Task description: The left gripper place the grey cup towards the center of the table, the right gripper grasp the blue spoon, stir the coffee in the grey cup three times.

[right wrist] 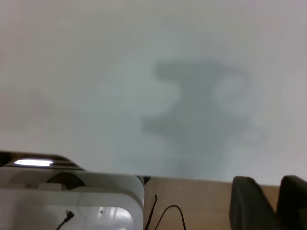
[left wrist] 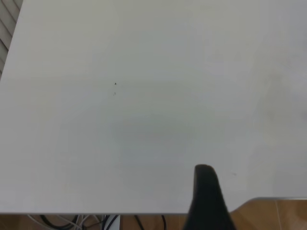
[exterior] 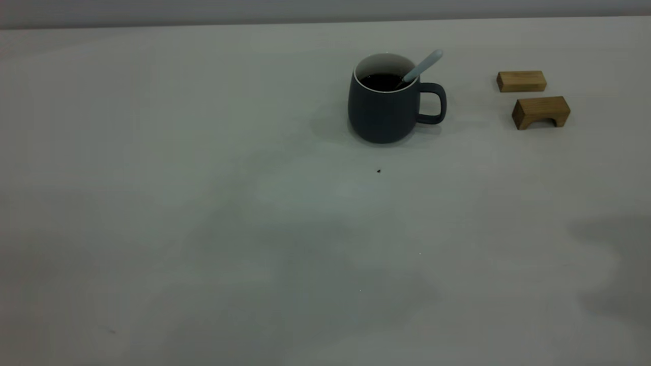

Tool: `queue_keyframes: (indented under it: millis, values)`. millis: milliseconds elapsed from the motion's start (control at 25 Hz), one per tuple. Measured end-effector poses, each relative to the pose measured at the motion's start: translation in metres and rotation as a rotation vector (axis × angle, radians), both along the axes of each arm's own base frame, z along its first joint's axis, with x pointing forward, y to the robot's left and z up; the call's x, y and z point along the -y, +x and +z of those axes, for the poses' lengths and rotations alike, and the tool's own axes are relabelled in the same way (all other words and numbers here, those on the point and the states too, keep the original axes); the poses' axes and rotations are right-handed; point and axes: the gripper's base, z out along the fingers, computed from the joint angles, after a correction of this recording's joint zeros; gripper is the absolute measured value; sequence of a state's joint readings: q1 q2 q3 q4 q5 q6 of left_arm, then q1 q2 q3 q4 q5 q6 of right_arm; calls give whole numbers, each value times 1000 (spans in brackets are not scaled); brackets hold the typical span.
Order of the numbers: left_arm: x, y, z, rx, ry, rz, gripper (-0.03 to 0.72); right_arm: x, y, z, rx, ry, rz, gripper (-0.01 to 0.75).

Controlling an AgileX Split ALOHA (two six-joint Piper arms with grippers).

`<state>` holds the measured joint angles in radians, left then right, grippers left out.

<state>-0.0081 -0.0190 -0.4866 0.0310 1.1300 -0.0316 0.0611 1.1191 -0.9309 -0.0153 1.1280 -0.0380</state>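
Left gripper's jaws open, right gripper's state unclear — slate-grey cup [exterior: 382, 114] upright, blue spoon [exterior: 423, 66] in black coffee [exterior: 380, 81].

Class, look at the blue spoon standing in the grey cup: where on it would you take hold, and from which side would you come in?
Grip the blue spoon on its pale handle, the part jutting above the rim of the grey cup. It leans out over the cup's handle side while its bowl sits in the coffee, so probably come down from above on that side.
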Motion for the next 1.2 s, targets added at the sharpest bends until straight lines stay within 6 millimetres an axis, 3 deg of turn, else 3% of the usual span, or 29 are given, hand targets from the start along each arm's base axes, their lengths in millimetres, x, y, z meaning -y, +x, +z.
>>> queue_keyframes:
  millis: [360, 760, 920, 1200]
  values:
    - [0, 0, 0, 0, 0, 0, 585, 2, -64, -19, 56, 31, -3, 192]
    - [0, 0, 0, 0, 0, 0, 585, 5, -133, -18, 421, 68, 2, 205]
    - [0, 0, 0, 0, 0, 0, 585, 6, -163, -26, 558, 78, 6, 210]
    - [0, 0, 0, 0, 0, 0, 585, 8, -195, -28, 721, 88, 10, 213]
